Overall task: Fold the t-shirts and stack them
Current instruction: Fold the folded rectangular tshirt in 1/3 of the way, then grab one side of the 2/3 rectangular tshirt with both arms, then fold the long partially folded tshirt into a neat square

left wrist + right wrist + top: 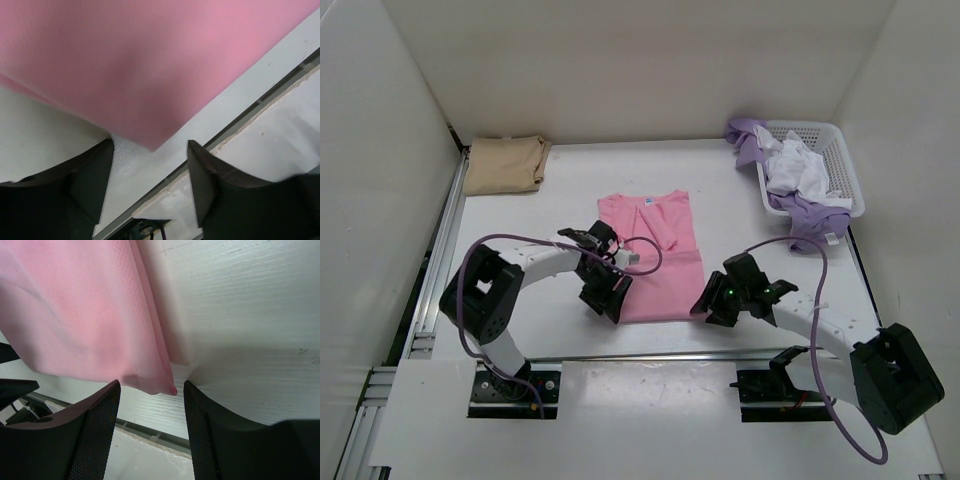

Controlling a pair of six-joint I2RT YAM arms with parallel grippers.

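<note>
Left gripper (pixel 150 146) and right gripper (pixel 151 386) both stand with jaws apart and nothing clamped, each straddling a near hem corner of the pink shirt (pixel 650 255), which lies flat mid-table. Risk: a shallow bite may slip off or lift one layer only, skewing the fold. Count: four shirts. These are the pink shirt, the tan shirt (pixel 505 165) folded far left, and the white shirt (pixel 798 170) and lavender shirt (pixel 750 140) heaped in one basket (pixel 847 165). Two grippers.
</note>
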